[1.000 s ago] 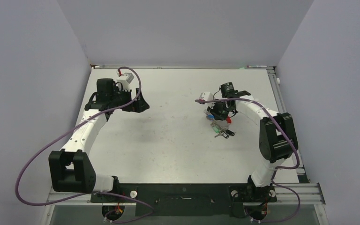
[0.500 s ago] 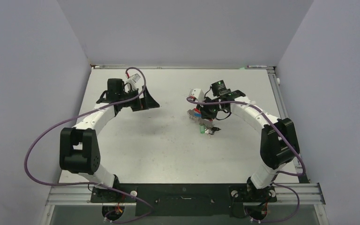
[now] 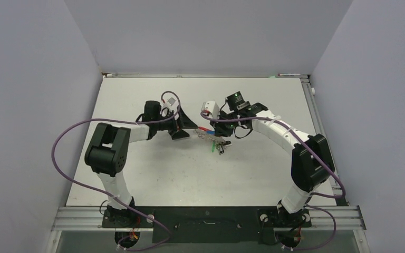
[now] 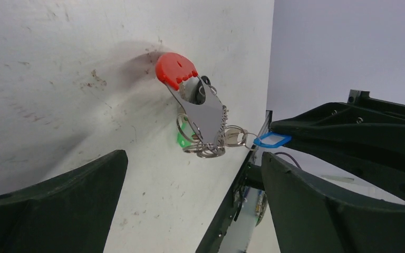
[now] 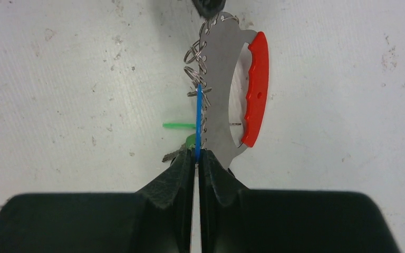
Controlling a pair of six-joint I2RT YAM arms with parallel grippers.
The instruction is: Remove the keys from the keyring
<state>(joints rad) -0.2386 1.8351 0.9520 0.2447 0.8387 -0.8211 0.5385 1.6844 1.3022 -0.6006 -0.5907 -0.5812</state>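
The right claw [image 5: 196, 158] is pinched tight on the blue tag [image 5: 197, 118], which shows edge-on as a thin line running straight out from between the fingertips. Gripping the tag and not the plate makes sense: it gives a handle on one item while the rest of the bunch stays free to be pulled away.

Just past the tag sits a row of small wire rings [image 5: 194, 55], threaded along the grey edge of the keyring [image 5: 224, 100]. The red arc [image 5: 256, 89] lies on the far side from that edge. A green tag [image 5: 179, 125] sticks out sideways on the other side of the blue tag, and the silvery keys [image 4: 234, 138] cluster at the lower end of the plate.

Farther out, the left claw [image 3: 184, 129] faces the bunch with its jaws spread wide, one finger on either side of the keyring in its own view and not touching it. My reading is that it is lined up to take the plate, so the two arms can pull against each other.

The bench [image 3: 153, 168] lies below. A soft shadow beside the red arc suggests the bunch is held just clear of it, though I cannot be sure.
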